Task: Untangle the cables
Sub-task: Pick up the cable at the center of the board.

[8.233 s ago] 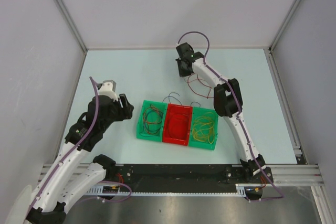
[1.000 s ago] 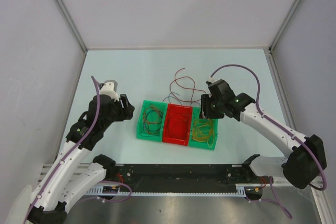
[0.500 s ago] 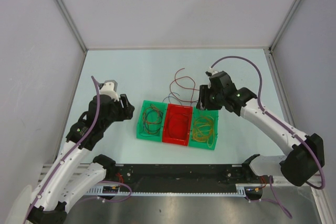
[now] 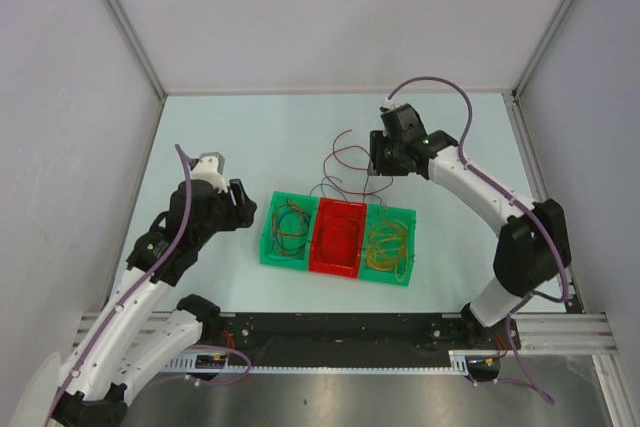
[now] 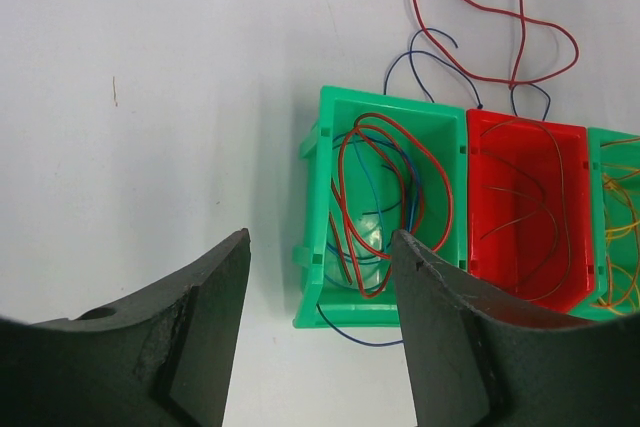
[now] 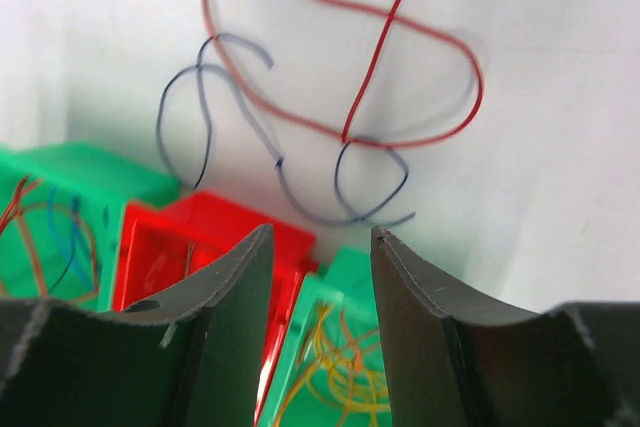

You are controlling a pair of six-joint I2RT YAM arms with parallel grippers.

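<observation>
Cables (image 4: 290, 228) lie partly in three small bins and partly loose on the pale table (image 4: 220, 137).

From above, the bins stand touching in a row: a left green bin (image 4: 270, 247), a red bin (image 4: 322, 247) and a right green bin (image 4: 409, 232). A loose red cable (image 4: 341, 154) loops on the table just behind the bins. A thin blue cable (image 4: 325, 187) lies between it and the red bin. The left gripper (image 4: 243, 207) sits just left of the left green bin. The right gripper (image 4: 378, 165) is just right of the loose red cable. Neither gripper's jaws can be made out from here.

The left wrist camera shows dark fingers (image 5: 190, 337) spread wide with nothing between them. Beyond them, the left green bin holds coiled red and blue cables, and a blue strand trails out past its near wall. A thin strand lies inside the red bin. Yellow cables (image 5: 622, 237) show at the right edge.

The right wrist camera shows its fingers (image 6: 230, 317) parted and holding nothing, above the table. Ahead, the red cable crosses itself in loops and the blue cable curls beneath it toward the red bin's rim. The picture is slightly blurred.
</observation>
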